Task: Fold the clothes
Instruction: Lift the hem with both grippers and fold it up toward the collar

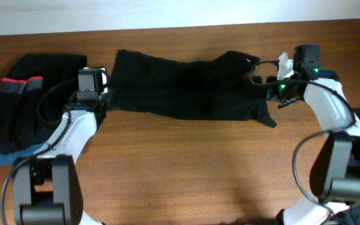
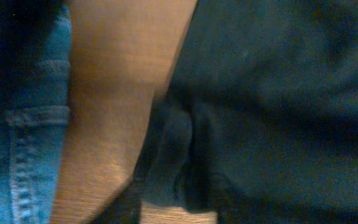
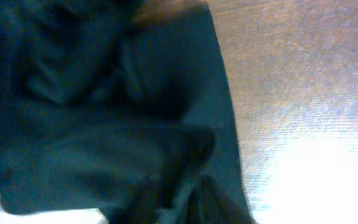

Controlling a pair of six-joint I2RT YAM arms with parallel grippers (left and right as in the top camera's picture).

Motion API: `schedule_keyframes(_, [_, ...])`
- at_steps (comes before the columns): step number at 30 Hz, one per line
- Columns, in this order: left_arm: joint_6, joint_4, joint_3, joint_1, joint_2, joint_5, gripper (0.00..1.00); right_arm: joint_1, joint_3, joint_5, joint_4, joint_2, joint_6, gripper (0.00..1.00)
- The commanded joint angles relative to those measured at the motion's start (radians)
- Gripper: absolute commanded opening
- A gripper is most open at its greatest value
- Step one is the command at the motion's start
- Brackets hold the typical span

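The long black garment (image 1: 186,87) lies spread at 12 o'clock on the worktop (image 1: 186,162). The left hand (image 1: 107,90) is at its 9 o'clock end and the right hand (image 1: 266,86) at its 3 o'clock end. They are far apart.

Black garment (image 1: 186,87) matt soft cloth; table (image 1: 199,162) glossy wood.
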Motion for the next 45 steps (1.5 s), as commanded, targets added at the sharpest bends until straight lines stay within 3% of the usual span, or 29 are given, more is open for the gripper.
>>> schedule_keyframes(1, [0.002,0.005,0.008,0.010,0.043,-0.013,0.84,0.000,0.015,0.025,-0.009,0.050,0.003,0.44])
schedule_keyframes(2, [0.002,0.003,0.008,0.010,0.045,-0.013,0.99,0.000,0.015,0.026,-0.012,0.052,0.003,0.46])
schedule_keyframes(15, [0.003,0.006,0.116,0.010,-0.011,-0.012,0.99,-0.001,0.137,0.016,-0.056,-0.005,0.004,0.48])
schedule_keyframes(18, [0.019,0.019,0.179,0.010,-0.011,0.045,0.99,-0.001,0.214,0.006,-0.066,-0.005,0.003,0.65])
schedule_keyframes(24, [0.026,0.096,0.246,0.011,0.000,0.104,0.99,-0.001,0.276,0.006,0.027,-0.004,0.004,0.71])
schedule_keyframes(30, [0.026,0.237,0.267,0.011,0.072,0.104,0.99,0.000,0.276,-0.013,0.150,0.033,0.004,0.71])
schedule_keyframes(37, [0.024,0.532,0.267,0.010,0.253,0.137,0.99,0.035,0.276,-0.035,0.281,0.138,0.004,0.71])
schedule_keyframes(45, [0.017,0.764,0.267,0.010,0.423,0.197,0.99,0.077,0.276,-0.036,0.367,0.269,0.004,0.86])
